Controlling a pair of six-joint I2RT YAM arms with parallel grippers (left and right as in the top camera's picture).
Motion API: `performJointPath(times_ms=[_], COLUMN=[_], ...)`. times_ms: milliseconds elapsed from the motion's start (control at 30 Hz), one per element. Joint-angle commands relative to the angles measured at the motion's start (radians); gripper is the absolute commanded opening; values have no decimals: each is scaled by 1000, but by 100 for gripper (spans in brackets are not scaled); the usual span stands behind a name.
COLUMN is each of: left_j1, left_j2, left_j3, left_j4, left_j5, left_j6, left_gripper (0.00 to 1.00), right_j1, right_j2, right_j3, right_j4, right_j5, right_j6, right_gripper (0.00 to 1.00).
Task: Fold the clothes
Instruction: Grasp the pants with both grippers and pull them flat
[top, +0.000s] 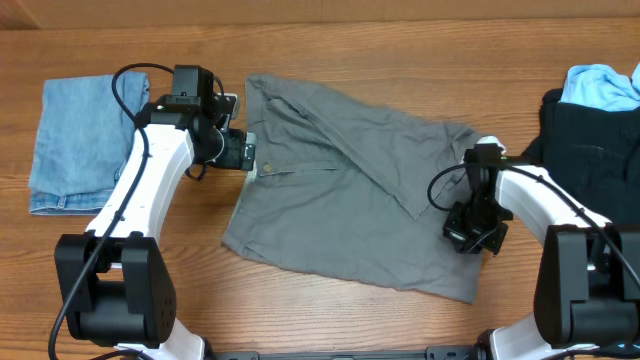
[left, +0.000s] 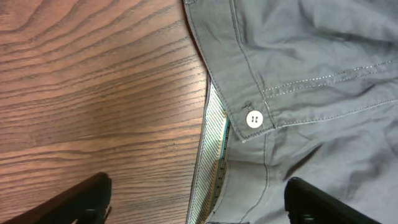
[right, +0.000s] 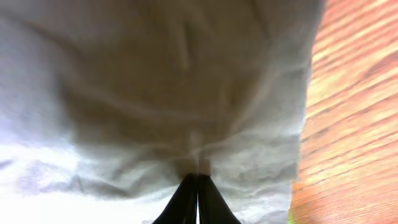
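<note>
The clothes are a pair of grey shorts spread flat mid-table, one flap folded diagonally across the top. My left gripper sits at the waistband on the shorts' left edge. In the left wrist view it is open wide, one finger over bare wood and the other over grey cloth, straddling the striped inner waistband below the white button. My right gripper rests on the shorts' right part. Seen from the right wrist, it is shut, with grey cloth puckered at its tips.
Folded blue denim lies at the far left beside the left arm. A black garment with a light blue cloth on top sits at the far right. Bare wood shows just past the shorts' right edge.
</note>
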Motion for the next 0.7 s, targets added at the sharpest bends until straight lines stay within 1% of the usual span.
performJointPath(times_ms=[0,133,233,267,467,600,667], left_j1=[11,10,10,10,10,10,10], left_j2=[42,134,199,214,251,251,250], left_j3=[-4,-4,-4,-4,-4,-3,-1], left_j4=[6,26,60,69,115,140,148], left_j5=[20,98,129,138,219,227,247], left_j6=[-59,-58,-58,-58,-57,-58,-59], left_gripper=[91,93,87,86,88,84,81], right_j1=[-8,-8,-8,-8,-8,-8,-8], right_j2=[5,5,6,5,6,6,6], right_j3=[32,32,32,32,32,32,32], right_j4=[12,17,16,15,19,19,19], right_j5=[21,21,22,25,25,25,25], right_j6=[11,6,-7,-7,-7,-8,-8], right_gripper=[6,6,6,6,6,7,7])
